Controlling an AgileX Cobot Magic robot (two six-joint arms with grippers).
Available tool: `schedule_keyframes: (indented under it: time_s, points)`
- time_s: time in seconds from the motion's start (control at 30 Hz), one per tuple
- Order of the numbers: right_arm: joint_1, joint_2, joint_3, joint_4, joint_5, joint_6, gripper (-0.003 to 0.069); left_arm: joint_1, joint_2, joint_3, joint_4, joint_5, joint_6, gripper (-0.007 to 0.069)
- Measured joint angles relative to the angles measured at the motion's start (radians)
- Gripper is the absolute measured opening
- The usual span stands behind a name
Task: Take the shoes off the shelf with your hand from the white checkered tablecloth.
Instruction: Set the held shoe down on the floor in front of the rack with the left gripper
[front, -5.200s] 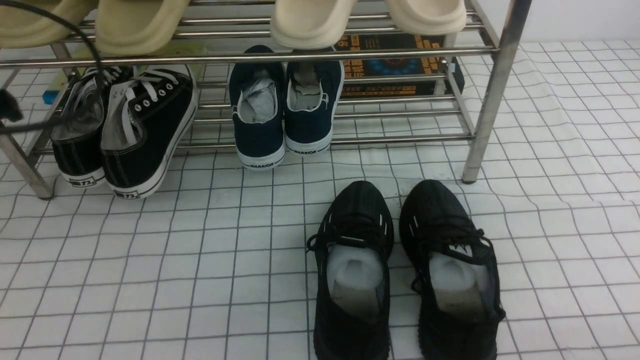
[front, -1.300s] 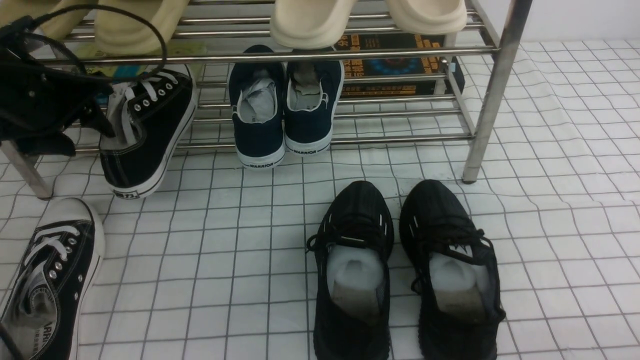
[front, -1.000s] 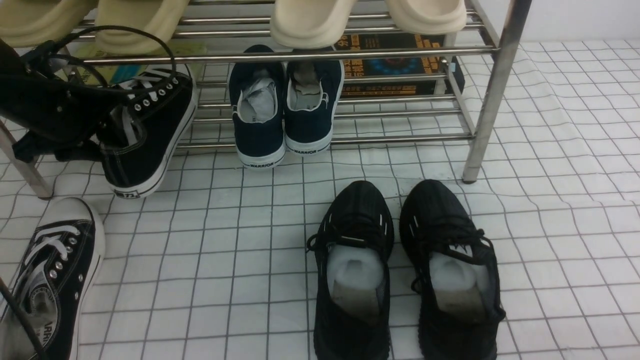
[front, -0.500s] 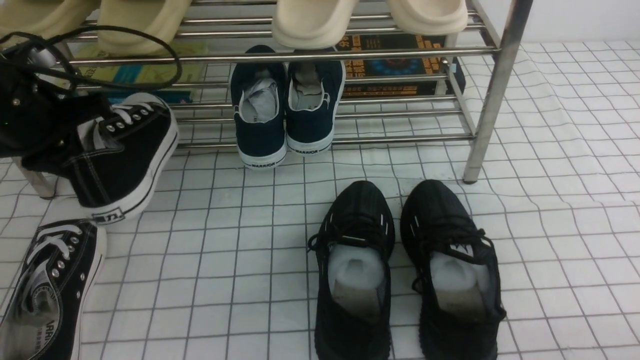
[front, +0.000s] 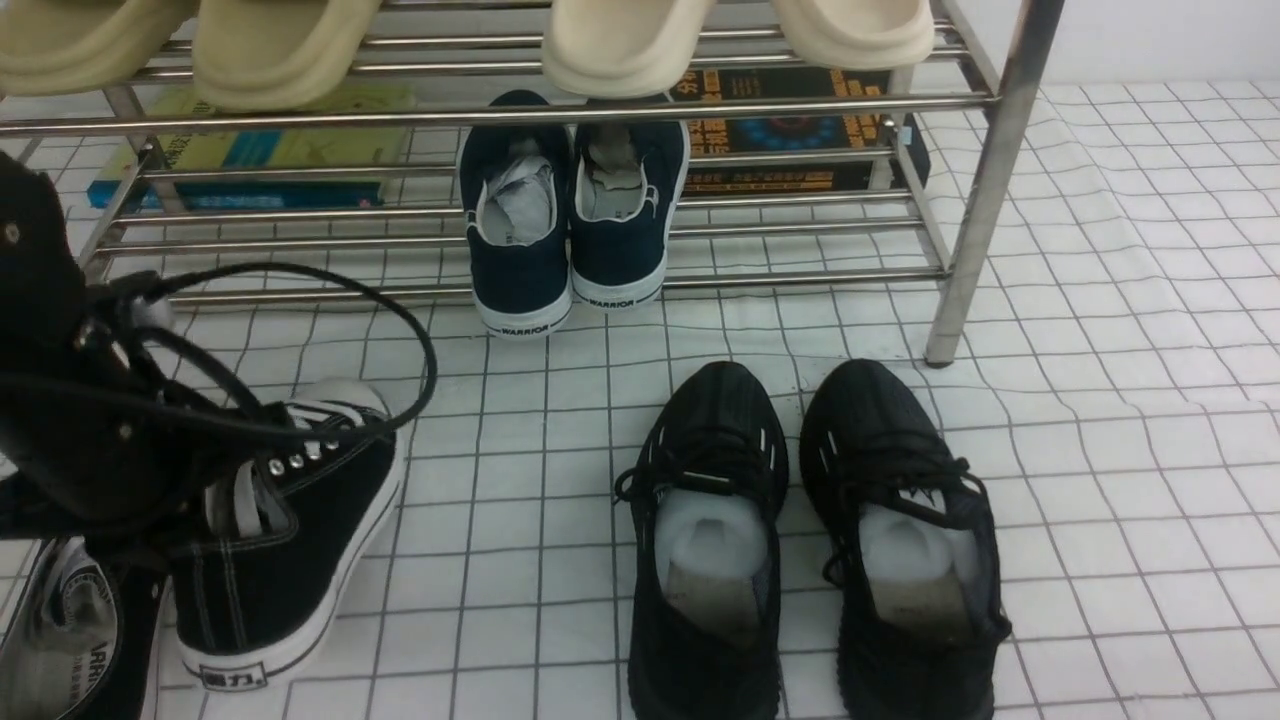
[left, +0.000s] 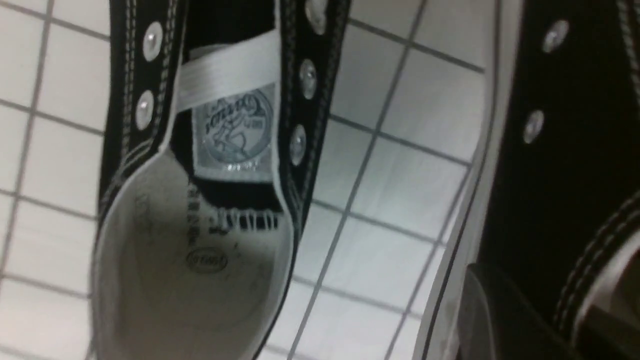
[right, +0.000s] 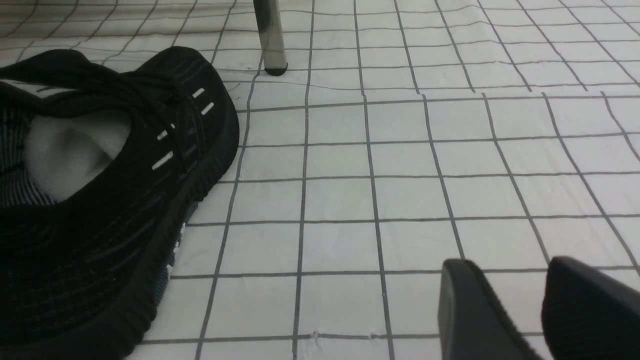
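Dragged clear of the shelf (front: 985, 180) in the last half second, the second sneaker (front: 300, 545) now stands at the lower left of the front view, heel toward the camera. It is well out from the lower tier it leaned on a moment ago. That tier's end at the upper left no longer holds a canvas shoe, and a teal book (front: 250, 160) shows behind the bars. The first sneaker (front: 65, 640) lies in the bottom-left corner on the white checkered table (front: 500, 470), just beside its mate. Both shoes of the pair therefore look to be off the shelf, and probably only setting this one down and letting go remains. The left claw (front: 170, 480) reaches in from the left edge under its looping cables, tipped down into the shoe's opening and pinching its collar wall. In the left wrist view, one dark finger (left: 500, 320) lies against that shoe's side. Whether the sole touches the table I cannot tell. The right claw (right: 510, 280) hovers low over bare cloth near a black knit shoe (right: 125, 175), fingers slightly parted and gripping nothing.
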Motion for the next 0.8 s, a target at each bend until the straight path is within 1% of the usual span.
schedule_keyframes:
  time_s: [0.07,0.13,0.2,0.37,0.47,0.57,0.6,0.67,0.7,0.73,0.77,0.8]
  points:
    - [0.0,0.0,0.0,0.0,0.0,0.0,0.0239,0.0,-0.004,0.067,0.0,-0.084,-0.03,0.0015]
    - [0.0,0.0,0.0,0.0,0.0,0.0,0.0239,0.0,-0.005,0.092,0.0,-0.112,-0.04,0.0015]
    - [0.0,0.0,0.0,0.0,0.0,0.0,0.0239,0.0,-0.005,0.147,0.0,-0.171,-0.052,0.0015]
    - [0.0,0.0,0.0,0.0,0.0,0.0,0.0239,0.0,-0.005,0.171,0.008,-0.195,-0.056,0.0019]
    - [0.0,0.0,0.0,0.0,0.0,0.0,0.0239,0.0,-0.005,0.172,0.026,-0.187,-0.057,0.0036]
    - [0.0,0.0,0.0,0.0,0.0,0.0,0.0239,0.0,-0.016,0.169,0.049,-0.14,-0.061,0.009]
    - [0.0,0.0,0.0,0.0,0.0,0.0,0.0239,0.0,-0.018,0.167,0.049,-0.14,-0.061,0.009]
    - [0.0,0.0,0.0,0.0,0.0,0.0,0.0239,0.0,-0.057,0.128,0.085,-0.073,-0.062,0.0162]
    - [0.0,0.0,0.0,0.0,0.0,0.0,0.0239,0.0,-0.075,0.102,0.106,-0.044,-0.063,0.0192]
    - [0.0,0.0,0.0,0.0,0.0,0.0,0.0239,0.0,-0.075,0.102,0.11,-0.038,-0.063,0.0198]
    - [0.0,0.0,0.0,0.0,0.0,0.0,0.0239,0.0,-0.112,0.049,0.142,0.013,-0.063,0.0244]
    - [0.0,0.0,0.0,0.0,0.0,0.0,0.0239,0.0,-0.134,0.017,0.16,0.048,-0.062,0.0268]
